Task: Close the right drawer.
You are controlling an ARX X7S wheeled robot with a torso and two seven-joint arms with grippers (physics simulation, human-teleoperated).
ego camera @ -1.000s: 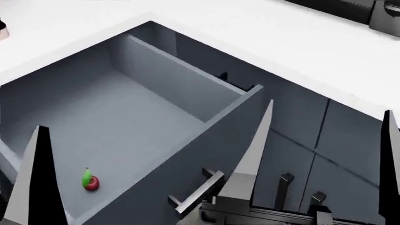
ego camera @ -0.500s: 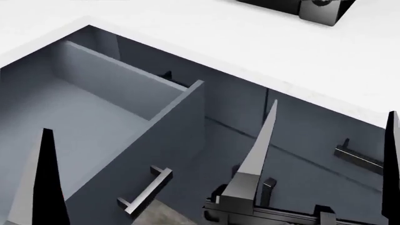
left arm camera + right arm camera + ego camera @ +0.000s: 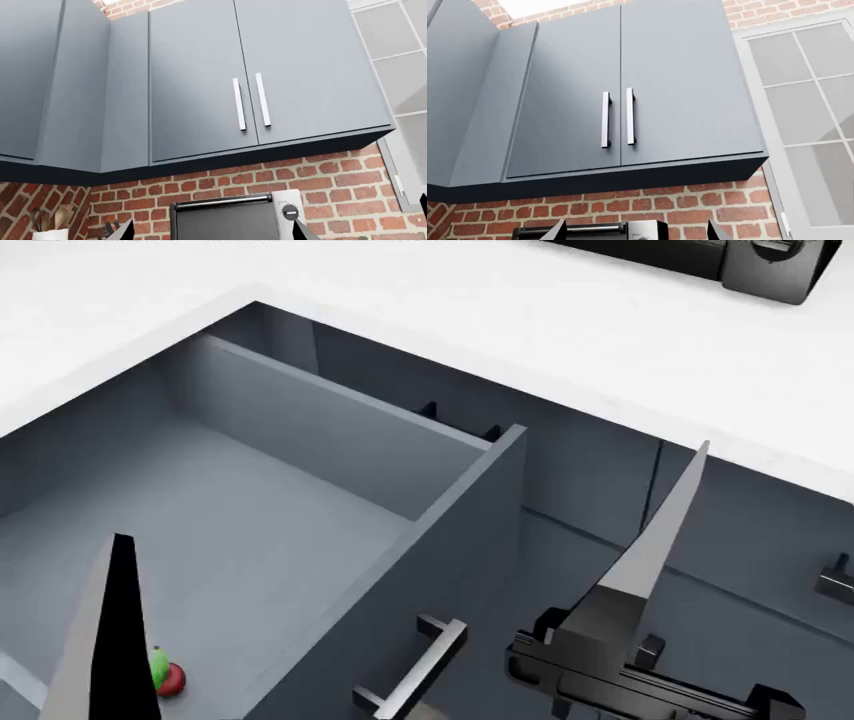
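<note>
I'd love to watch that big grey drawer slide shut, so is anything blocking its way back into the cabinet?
Nothing visible blocks it. The right drawer stands pulled far out below the white counter. The only thing inside is a small red and green fruit lying low on its floor, well below the walls.

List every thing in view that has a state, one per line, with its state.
right drawer: pulled far out, open, not yet closed.
drawer handle: free, no gripper on it.
red and green fruit: lying on the drawer floor.
upper cabinet doors: shut.
left gripper: open, empty, pointing up at the cabinets.
right gripper: open, empty, clear of the drawer.
</note>
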